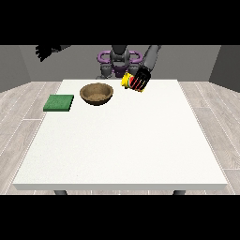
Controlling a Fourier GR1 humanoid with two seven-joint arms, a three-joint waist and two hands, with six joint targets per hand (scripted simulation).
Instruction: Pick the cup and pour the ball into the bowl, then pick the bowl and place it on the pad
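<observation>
Cup (127, 80), stiff and likely light, is best taken round its side; the robot hand (140, 80) at the view's right grips it so, tipped toward the bowl (96, 93), apparently off the surface (122, 140). The other robot hand (44, 51) hangs raised, fingers unclear.

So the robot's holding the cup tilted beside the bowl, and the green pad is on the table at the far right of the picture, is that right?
Not quite. The pad lies at the left, left of the bowl, as the front view shows. The rest holds: the hand at the view's right holds the cup tilted beside the bowl.
</observation>
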